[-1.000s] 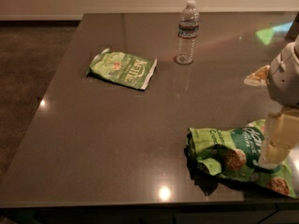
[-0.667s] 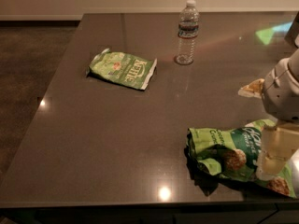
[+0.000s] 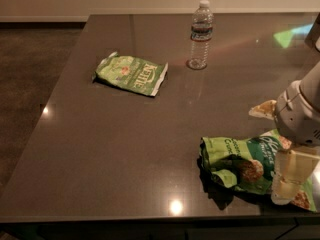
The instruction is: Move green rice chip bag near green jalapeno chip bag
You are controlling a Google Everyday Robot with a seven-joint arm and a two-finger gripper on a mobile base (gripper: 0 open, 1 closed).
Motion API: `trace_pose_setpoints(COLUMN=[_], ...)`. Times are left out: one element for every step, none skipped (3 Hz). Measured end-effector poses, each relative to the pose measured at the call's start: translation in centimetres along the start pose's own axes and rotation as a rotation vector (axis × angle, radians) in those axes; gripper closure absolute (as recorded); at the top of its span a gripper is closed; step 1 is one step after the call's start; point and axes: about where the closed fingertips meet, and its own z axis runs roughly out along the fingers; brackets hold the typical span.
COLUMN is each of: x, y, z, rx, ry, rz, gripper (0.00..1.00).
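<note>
Gripper (image 3: 286,189) lower, perhaps on one rice bag (image 3: 234,158); one Kettle bag (image 3: 132,74)

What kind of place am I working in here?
Probably a break room or kitchenette: dark polished counter, water bottle, and snack bags, the green jalapeno chip bag and the green rice chip bag, with the gripper over the latter.
</note>
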Motion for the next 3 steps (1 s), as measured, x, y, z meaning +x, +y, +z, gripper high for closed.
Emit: trace_pose_setpoints(x=[0.24, 0.47, 0.55], y=[0.13, 0.17, -0.03], z=[0.78, 1.14, 0.89], rx=[-0.011, -0.025, -0.043], ry=[0.001, 0.006, 0.007], rz=[-0.006, -0.005, 0.031], gripper=[0.16, 0.39, 0.61])
